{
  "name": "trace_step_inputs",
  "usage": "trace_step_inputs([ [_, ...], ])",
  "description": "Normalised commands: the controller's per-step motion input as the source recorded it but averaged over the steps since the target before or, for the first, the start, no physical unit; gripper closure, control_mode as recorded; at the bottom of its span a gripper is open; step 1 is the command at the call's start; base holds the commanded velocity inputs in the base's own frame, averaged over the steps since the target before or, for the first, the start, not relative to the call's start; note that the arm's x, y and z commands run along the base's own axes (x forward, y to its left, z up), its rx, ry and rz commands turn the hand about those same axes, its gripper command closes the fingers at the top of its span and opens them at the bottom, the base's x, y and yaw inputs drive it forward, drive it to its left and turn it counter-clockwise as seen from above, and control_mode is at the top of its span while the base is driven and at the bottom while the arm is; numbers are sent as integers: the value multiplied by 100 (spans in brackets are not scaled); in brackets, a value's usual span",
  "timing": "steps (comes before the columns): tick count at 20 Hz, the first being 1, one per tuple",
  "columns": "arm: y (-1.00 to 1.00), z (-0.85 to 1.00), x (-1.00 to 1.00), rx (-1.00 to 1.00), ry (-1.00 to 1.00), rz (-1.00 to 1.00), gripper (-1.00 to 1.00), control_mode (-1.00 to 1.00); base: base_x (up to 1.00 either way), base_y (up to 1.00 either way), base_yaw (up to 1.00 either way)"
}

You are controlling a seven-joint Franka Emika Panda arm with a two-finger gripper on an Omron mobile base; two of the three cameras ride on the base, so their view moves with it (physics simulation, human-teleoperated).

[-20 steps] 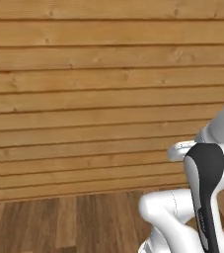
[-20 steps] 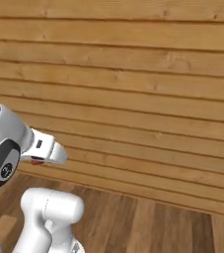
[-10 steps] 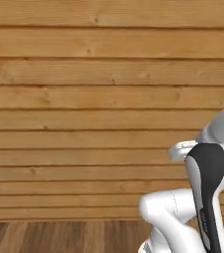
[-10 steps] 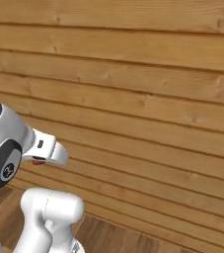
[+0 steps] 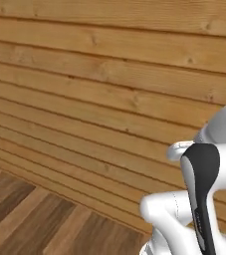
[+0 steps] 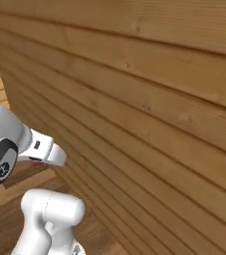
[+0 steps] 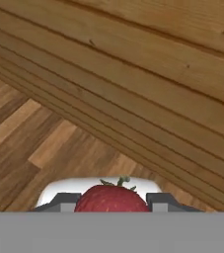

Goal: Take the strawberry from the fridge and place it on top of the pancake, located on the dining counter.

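A red strawberry [image 7: 112, 198] with a small green stalk sits between my two dark fingertips [image 7: 64, 201] at the bottom of the hand view. My gripper [image 7: 111, 202] is shut on it. Behind the fruit lie a wood-plank wall and a wooden floor. The fridge, the pancake and the dining counter are out of view.
A wall of horizontal wooden planks [image 5: 94, 94] stands close ahead and runs across both base views [image 6: 149, 99]. Wooden floor [image 5: 40, 224] shows at the lower left of the left base view. My white arm [image 5: 204, 199] rises at the lower right there.
The whole scene has shifted as the base turns: the plank wall now slants across the views and floor shows at the left. The strawberry stays in the grip.
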Motion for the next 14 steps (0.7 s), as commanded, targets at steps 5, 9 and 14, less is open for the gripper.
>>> trace_step_inputs([
  [5, 0, 0, 0, 0, 0, 0, 100, 100, 1, 0, 100],
  [9, 0, 0, 0, 0, 0, 0, 100, 100, 0, 0, 100],
  [14, 0, 0, 0, 0, 0, 0, 100, 100, 27, 0, 99],
])
